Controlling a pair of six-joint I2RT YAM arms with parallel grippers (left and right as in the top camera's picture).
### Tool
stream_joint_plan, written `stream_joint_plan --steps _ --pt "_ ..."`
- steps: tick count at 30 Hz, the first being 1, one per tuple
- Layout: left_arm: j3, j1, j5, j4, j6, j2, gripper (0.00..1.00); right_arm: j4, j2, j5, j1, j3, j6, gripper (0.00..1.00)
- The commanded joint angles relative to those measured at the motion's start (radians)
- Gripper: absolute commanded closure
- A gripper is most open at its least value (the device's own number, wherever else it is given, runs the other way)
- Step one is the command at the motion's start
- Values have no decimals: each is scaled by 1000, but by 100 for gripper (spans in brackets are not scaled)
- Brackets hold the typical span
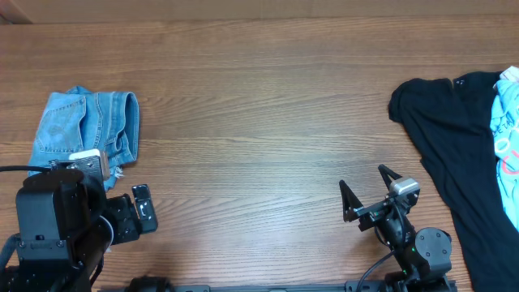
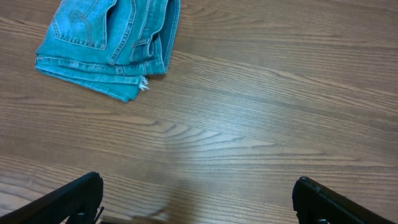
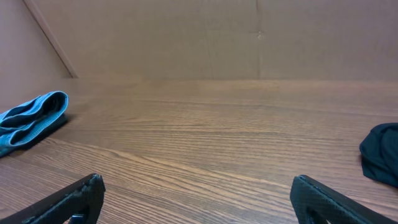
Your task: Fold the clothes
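The light-blue denim jeans point(image 1: 85, 130) lie folded in a small bundle at the far left of the wooden table. They also show at the top left of the left wrist view point(image 2: 109, 43) and at the left edge of the right wrist view point(image 3: 31, 121). My left gripper point(image 2: 196, 186) is open and empty over bare wood, just in front and to the right of the jeans point(image 1: 122, 212). My right gripper point(image 1: 362, 178) is open and empty at the front right, far from the jeans; it also shows in the right wrist view point(image 3: 196, 183).
A large black garment point(image 1: 454, 138) lies spread at the right edge, with a pale garment with pink and blue print point(image 1: 507, 146) on top of it. The black garment's edge shows in the right wrist view point(image 3: 380, 152). Bare wood lies between the jeans and the black garment.
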Motion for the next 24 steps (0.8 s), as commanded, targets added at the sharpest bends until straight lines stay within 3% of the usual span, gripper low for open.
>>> stream_joint_plan --steps 1,13,16,20,24 --pt "-1 -6 -12 1 -21 -2 0 6 -12 -8 -5 -8 5 0" --pt "-4 -6 -47 32 -13 -9 0 6 -12 -8 -6 -8 5 0" --pt "-64 -5 -45 198 -10 -41 0 6 -12 -8 -5 -8 5 0" --pt "-331 -5 88 583 103 -173 0 6 -12 -8 -6 -8 5 0" --pt "-629 8 131 840 103 -349 0 6 -12 -8 -6 -8 5 0"
